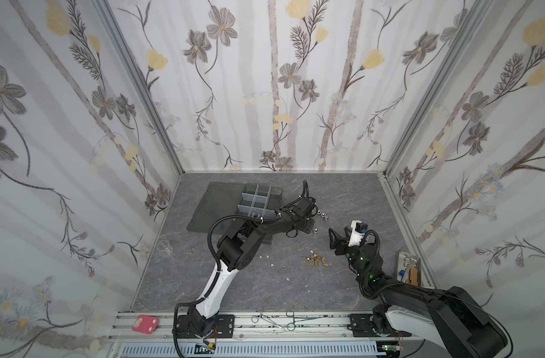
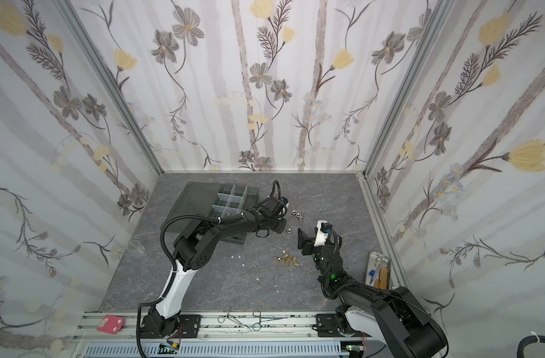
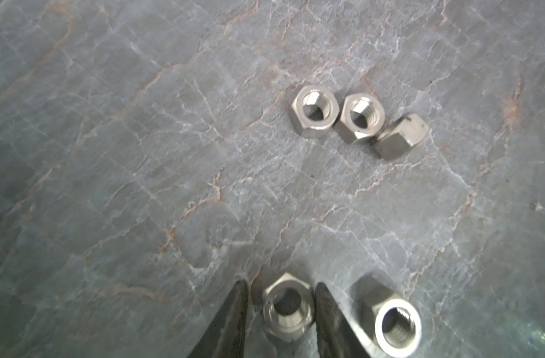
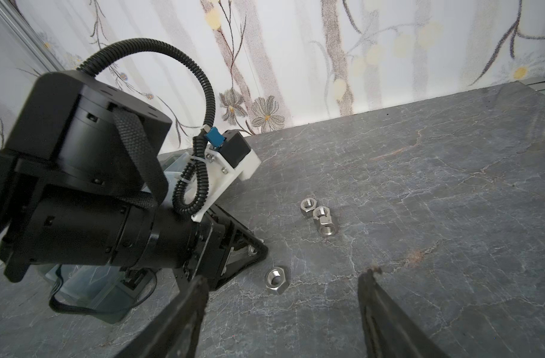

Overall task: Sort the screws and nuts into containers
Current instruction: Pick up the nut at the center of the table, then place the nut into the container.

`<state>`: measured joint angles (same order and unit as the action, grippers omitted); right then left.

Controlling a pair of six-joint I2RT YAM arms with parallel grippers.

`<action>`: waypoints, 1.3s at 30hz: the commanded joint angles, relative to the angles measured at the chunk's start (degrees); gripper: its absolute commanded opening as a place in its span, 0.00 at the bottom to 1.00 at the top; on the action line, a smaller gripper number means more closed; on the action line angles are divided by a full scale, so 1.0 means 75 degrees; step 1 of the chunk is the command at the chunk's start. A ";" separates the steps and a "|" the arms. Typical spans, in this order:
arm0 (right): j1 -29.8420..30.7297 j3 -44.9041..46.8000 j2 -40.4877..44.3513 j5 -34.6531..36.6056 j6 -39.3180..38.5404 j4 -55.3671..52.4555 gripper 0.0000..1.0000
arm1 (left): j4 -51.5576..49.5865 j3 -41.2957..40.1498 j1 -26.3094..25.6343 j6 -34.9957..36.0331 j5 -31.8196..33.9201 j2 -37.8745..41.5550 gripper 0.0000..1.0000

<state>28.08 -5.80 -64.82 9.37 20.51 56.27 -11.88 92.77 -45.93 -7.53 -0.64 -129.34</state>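
Silver nut (image 3: 287, 307) on bench (image 3: 110, 155) nr organizer box (image 1: 276, 196): left end effector (image 3: 280, 282) straddles its flats, slim gap, not clamped yet, prob. squaring for clean pinch. Right end effector (image 4: 285, 276) wide apart, empty.

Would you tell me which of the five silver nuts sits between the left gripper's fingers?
The flat nut flanked by both fingers; one neighbour sits just outside them, and the row of three lies farther away.
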 commanded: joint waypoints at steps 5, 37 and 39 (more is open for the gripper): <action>0.0005 -0.0077 -0.0047 0.0069 0.0089 0.0240 0.76 | -0.0567 -0.0086 -0.0002 -0.0206 0.0113 0.0101 0.27; 0.0003 -0.0177 -0.0078 -0.0124 0.0101 0.0159 0.76 | -0.0409 -0.0099 0.2056 -0.0599 0.1217 0.0993 0.34; 0.0016 -0.0178 -0.0088 -0.0135 0.0101 0.0159 0.76 | -0.0300 -0.0182 0.2043 -0.0644 0.1070 0.1022 0.47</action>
<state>28.12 -6.76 -65.34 8.69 20.95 55.86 -14.81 91.90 -30.70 -11.09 7.25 -121.60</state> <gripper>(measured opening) 0.760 0.464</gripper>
